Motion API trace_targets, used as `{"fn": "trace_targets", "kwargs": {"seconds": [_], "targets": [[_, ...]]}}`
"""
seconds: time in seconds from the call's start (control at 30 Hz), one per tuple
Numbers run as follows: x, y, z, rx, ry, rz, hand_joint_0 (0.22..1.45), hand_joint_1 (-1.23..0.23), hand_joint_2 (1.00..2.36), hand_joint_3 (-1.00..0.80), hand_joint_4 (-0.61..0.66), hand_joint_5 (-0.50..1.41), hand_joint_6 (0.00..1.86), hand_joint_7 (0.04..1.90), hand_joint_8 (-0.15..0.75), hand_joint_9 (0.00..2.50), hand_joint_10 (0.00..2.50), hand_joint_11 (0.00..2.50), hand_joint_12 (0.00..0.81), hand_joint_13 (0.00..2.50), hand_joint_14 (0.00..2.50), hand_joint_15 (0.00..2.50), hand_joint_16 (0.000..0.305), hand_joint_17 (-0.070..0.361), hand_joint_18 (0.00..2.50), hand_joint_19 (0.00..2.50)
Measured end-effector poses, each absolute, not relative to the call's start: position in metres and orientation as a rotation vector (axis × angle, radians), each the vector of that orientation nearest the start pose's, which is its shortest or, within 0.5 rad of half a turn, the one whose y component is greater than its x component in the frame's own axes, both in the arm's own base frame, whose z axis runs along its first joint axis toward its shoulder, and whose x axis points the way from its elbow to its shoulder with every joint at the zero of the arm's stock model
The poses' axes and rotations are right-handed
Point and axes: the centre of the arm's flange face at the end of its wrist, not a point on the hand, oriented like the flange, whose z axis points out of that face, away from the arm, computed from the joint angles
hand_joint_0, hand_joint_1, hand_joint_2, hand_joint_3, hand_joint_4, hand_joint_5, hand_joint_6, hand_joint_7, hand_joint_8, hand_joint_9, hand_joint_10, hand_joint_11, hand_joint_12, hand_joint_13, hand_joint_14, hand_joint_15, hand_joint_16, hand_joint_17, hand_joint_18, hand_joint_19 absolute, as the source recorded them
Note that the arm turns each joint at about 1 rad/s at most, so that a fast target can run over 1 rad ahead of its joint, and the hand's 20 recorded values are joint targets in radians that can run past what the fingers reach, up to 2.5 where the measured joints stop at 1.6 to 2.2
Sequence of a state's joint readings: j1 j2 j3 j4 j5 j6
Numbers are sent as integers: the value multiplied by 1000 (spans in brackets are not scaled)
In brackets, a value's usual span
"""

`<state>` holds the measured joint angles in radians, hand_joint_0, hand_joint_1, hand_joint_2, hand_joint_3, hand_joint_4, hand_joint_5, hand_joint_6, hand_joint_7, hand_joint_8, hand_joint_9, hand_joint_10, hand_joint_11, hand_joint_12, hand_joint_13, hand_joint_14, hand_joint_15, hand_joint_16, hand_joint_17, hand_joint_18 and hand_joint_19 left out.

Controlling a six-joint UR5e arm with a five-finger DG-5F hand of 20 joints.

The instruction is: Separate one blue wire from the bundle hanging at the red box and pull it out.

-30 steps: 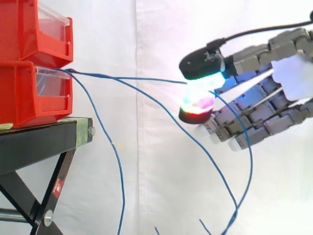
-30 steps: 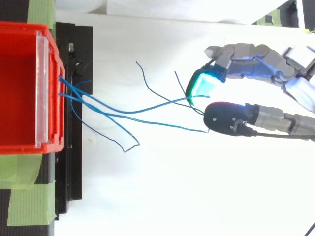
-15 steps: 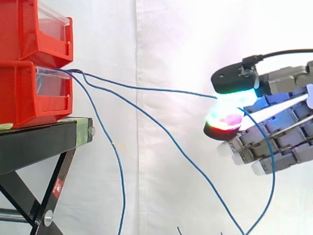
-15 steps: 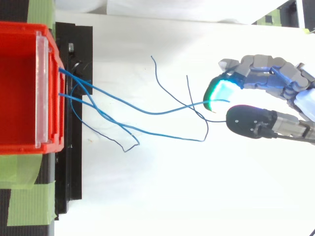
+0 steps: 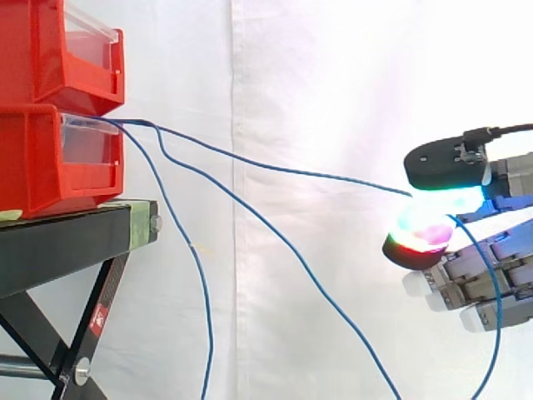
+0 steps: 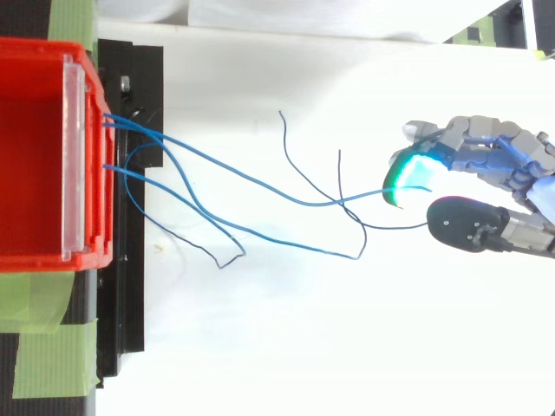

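Several blue wires hang from the front of the lower red bin, also seen from above. One blue wire runs nearly taut from the bin's lip rightward to my hand. It passes between two glowing fingertips, which pinch it. In the top view the same wire curves across to the green-lit pad of the hand. Its free end loops down past the hand at the right edge. The other wires sag loose below.
A second red bin is stacked on the lower one. Both rest on a black stand with green tape at its edge. A white curtain hangs behind. Loose wire ends lie between bin and hand.
My hand has moved right, away from the bins, keeping its pinch. The held wire has drawn straighter and longer out of the bin; the other wires shifted slightly.
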<state>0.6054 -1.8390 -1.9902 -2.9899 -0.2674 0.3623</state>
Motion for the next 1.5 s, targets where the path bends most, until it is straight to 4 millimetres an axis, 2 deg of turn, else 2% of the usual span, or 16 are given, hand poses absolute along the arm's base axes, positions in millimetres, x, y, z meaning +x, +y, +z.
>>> {"fn": "trace_targets", "kwargs": {"seconds": [0.3,0.77,1.5], "targets": [[445,36,221,1531,792,535,586,-802,1025,3,-11,-128,752,1259,230,480,12,399,337,157,7,178,50,113,124,222],[456,44,218,1487,813,530,587,-798,1026,6,-13,-129,753,1267,228,480,12,400,334,157,7,183,50,112,125,223],[470,54,217,1511,709,654,589,-798,1025,7,-11,-130,755,1258,231,483,12,400,336,164,7,188,50,112,133,222]]}}
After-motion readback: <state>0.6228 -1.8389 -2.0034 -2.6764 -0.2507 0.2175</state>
